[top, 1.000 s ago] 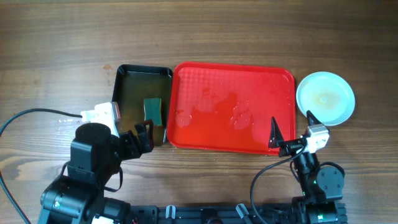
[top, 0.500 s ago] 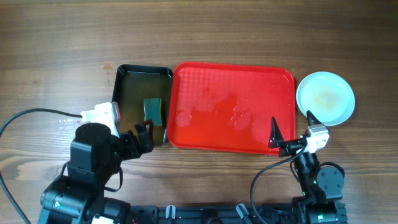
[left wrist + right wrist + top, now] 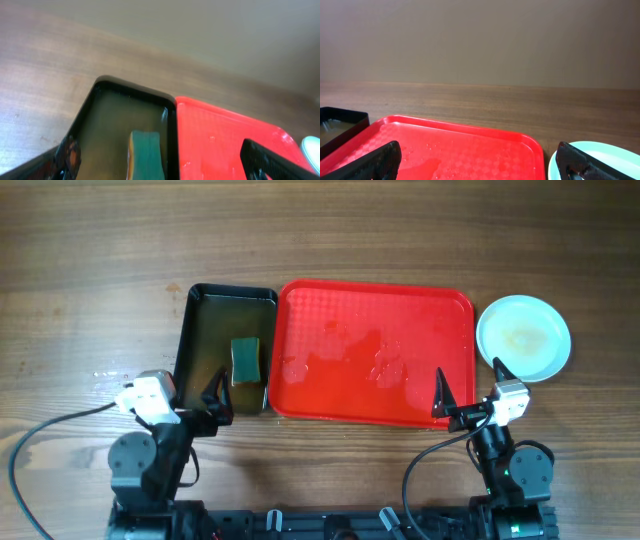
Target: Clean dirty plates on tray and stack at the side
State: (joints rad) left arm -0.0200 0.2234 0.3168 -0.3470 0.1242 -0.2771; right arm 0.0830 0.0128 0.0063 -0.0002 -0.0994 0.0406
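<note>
The left part of the wooden table (image 3: 90,270) is bare, apart from a black cable (image 3: 60,430) curling along the near edge toward the left arm. The left gripper (image 3: 156,150) hovers high above the near end of the black tray (image 3: 200,295). Its fingers are released and spread wide, with nothing between them.

The black tray holds murky liquid. A green sponge (image 3: 245,360) stands in its near half, close to the right wall. That wall runs right alongside the left rim of the red tray (image 3: 300,305), and no clear gap shows between them.

The red tray carries no plates, only drops and a thin wet patch around its middle. A broad band of open wood lies beyond the far rims of both trays.

The right gripper (image 3: 467,375) hovers over the red tray's near right corner, also released. One finger is over the tray and the other points toward the plate (image 3: 523,338).

The pale plate rests on the table just off the tray's right rim, with a narrow gap between them and a faint yellowish smear at its centre. Whether others lie beneath it cannot be told from above. To its right a strip of bare wood runs to the edge of the view.
</note>
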